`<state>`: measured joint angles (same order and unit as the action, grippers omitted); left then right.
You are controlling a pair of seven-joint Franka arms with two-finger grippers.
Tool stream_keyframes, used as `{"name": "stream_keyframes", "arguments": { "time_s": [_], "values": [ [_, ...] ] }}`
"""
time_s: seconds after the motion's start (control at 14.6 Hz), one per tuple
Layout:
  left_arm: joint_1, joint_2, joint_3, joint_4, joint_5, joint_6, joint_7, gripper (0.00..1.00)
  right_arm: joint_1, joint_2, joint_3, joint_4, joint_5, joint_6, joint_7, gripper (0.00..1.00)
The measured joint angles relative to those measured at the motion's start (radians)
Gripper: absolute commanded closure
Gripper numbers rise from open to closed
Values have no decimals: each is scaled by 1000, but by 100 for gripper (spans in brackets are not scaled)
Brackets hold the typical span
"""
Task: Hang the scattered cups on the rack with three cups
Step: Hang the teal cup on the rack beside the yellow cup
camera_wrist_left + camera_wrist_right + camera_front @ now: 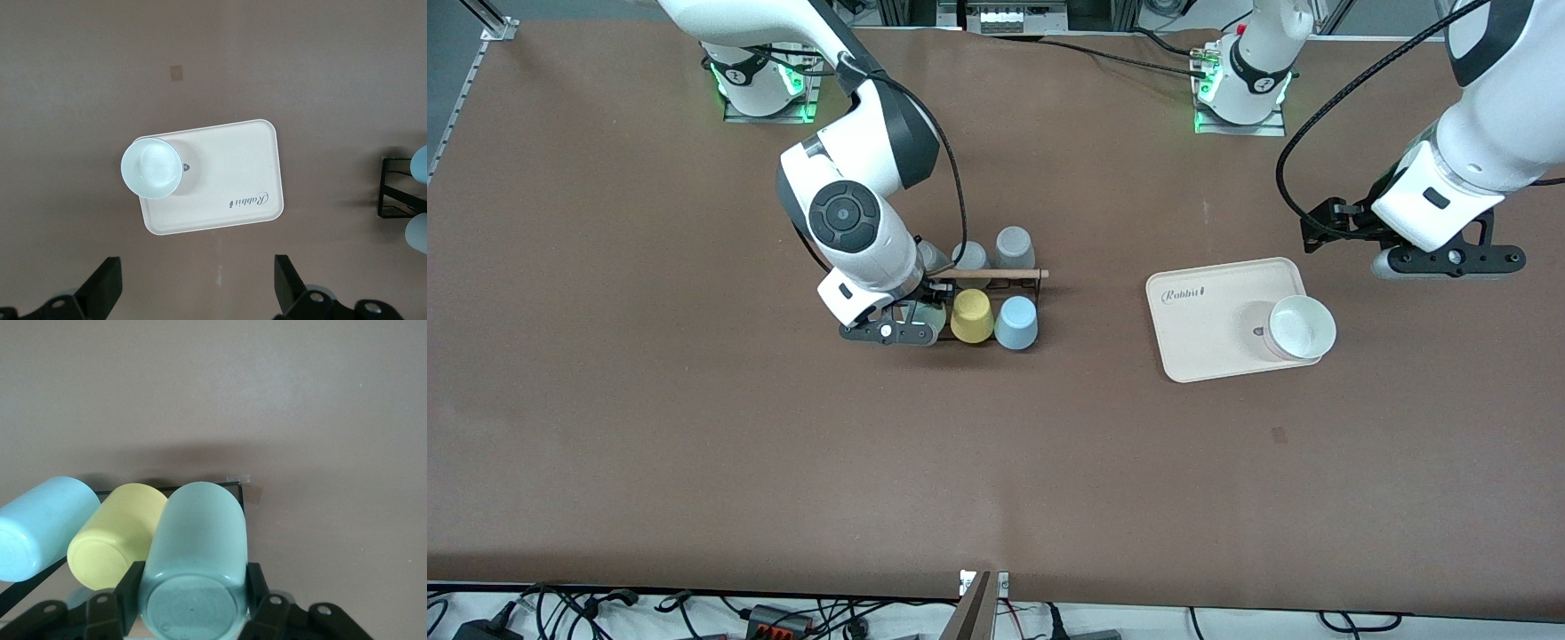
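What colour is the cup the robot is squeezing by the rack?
Pale sage green cup, held in the right gripper; the right wrist view shows it best.

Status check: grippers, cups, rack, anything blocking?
Right gripper shut on green cup at rack, beside yellow cup and blue cup. Left gripper open, waiting over table by tray. No obstruction seen.

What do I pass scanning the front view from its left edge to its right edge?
Right end effector shut on the green cup → yellow cup → blue cup → tray → white bowl → left end effector, open, waiting.
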<state>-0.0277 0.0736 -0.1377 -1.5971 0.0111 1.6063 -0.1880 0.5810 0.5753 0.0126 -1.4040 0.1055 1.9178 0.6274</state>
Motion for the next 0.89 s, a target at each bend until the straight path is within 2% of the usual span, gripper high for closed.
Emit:
{"name": "stream_keyframes", "arguments": {
  "time_s": [0.55,0.62,0.68,0.75,0.89],
  "values": [
    [0,0,0,0,0,1,23,0,5,60,0,3,18,4,1,71],
    [0,0,0,0,0,1,31,0,5,64,0,3,18,7,1,69],
    [0,0,1,0,0,1,37,0,5,68,0,3,18,8,1,41],
    [0,0,2,0,0,1,39,0,5,72,0,3,18,9,2,0],
    [0,0,3,0,0,1,41,0,5,75,0,4,18,10,7,0]
  ]
}}
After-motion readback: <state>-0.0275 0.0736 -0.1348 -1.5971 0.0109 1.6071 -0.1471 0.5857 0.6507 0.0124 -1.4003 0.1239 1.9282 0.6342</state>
